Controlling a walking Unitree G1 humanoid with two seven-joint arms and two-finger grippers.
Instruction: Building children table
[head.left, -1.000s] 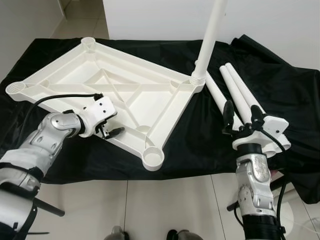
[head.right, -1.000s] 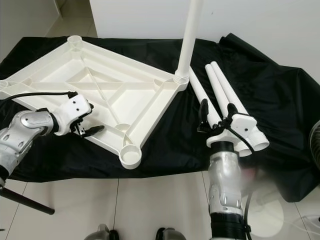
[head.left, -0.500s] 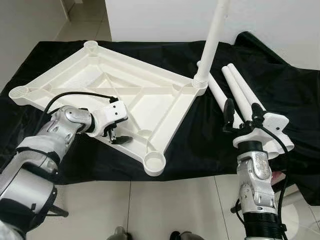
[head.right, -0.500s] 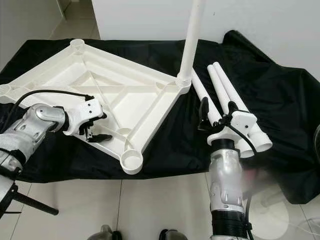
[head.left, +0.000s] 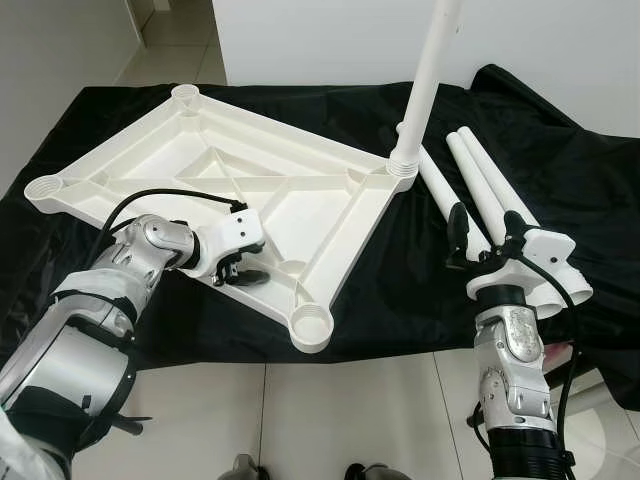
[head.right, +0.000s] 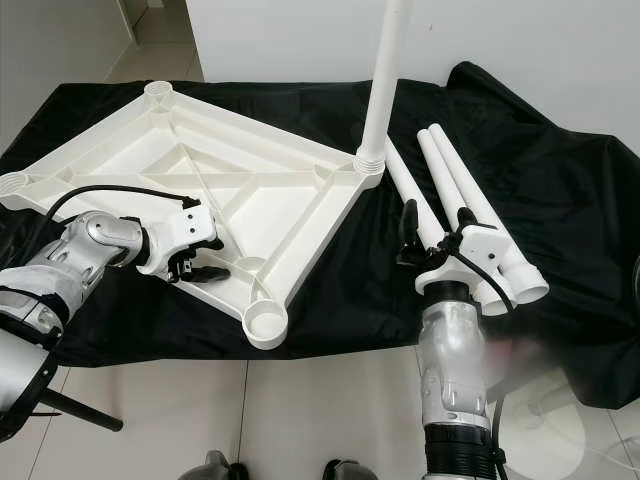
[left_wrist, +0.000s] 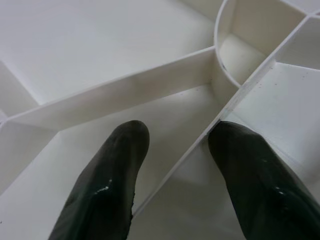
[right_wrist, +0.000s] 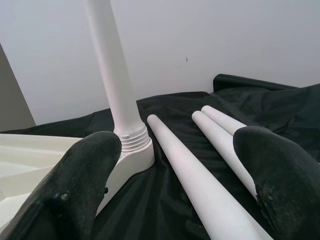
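White moulded plastic tabletop (head.left: 250, 190) lying underside up on the black cloth-covered counter (head.left: 420, 290), its ribs and four round corner sockets exposed so that legs can be fitted from above; one white tubular plastic leg (head.left: 428, 80) stands upright in the far-right corner socket, judged already seated, while the nearest socket (head.left: 312, 328) and the two on the left are open. Left claw (head.left: 238, 272) rests low on the near edge of the tabletop; the left wrist view shows its two black fingers (left_wrist: 107, 190) apart, straddling a thin white rib (left_wrist: 200, 145) without closing on it, a placement that would probably steady the panel against sliding or tipping while a leg is pressed in. Three loose white plastic leg tubes (head.left: 480, 195) lie side by side on the cloth just right of the tabletop, kept within reach of the right arm. Right claw (head.left: 487, 235) hovers at the near ends of these tubes, fingers spread wide and holding nothing, aligned along their length as if to take one. The cloth is crumpled and glossy, draped over the counter's edge; beyond it stands a plain white wall (head.left: 330, 40), and pale floor tiles (head.left: 330, 410) show in the foreground
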